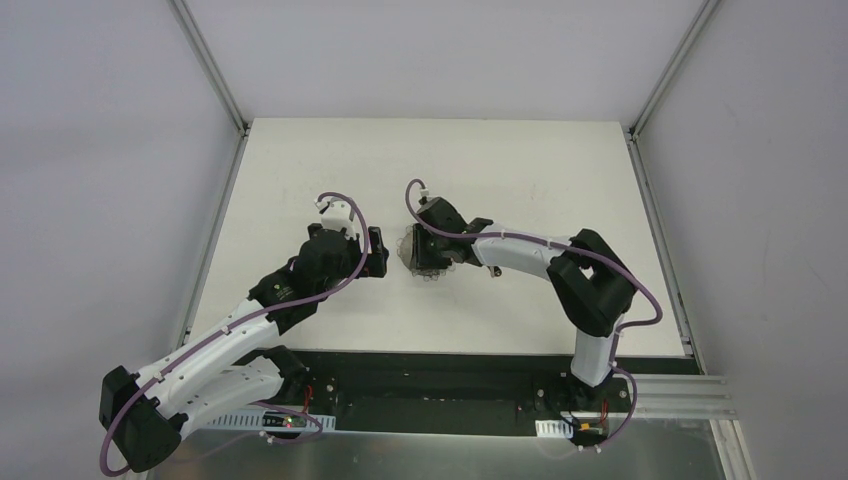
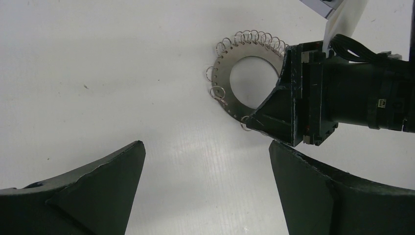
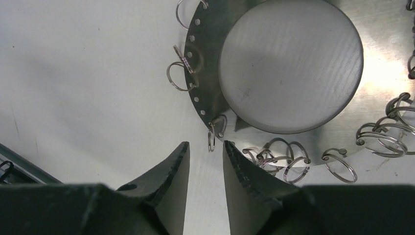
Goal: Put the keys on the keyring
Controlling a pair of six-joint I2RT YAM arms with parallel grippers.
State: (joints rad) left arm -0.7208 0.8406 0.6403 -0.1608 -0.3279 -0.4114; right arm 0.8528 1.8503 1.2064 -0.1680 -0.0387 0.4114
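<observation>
White table (image 1: 500, 160), keyring (image 2: 222, 81) central, left pincer (image 2: 206, 147) spread, right pincer (image 3: 206, 147) slightly parted at rim.

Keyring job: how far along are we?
Done: nothing visible; no keys show on the keyring. In hand: right tool sits at the rim, jaws narrow but apart, lined up on one wire loop. Left tool hangs wide open, empty. Remaining: the whole threading step.
</observation>
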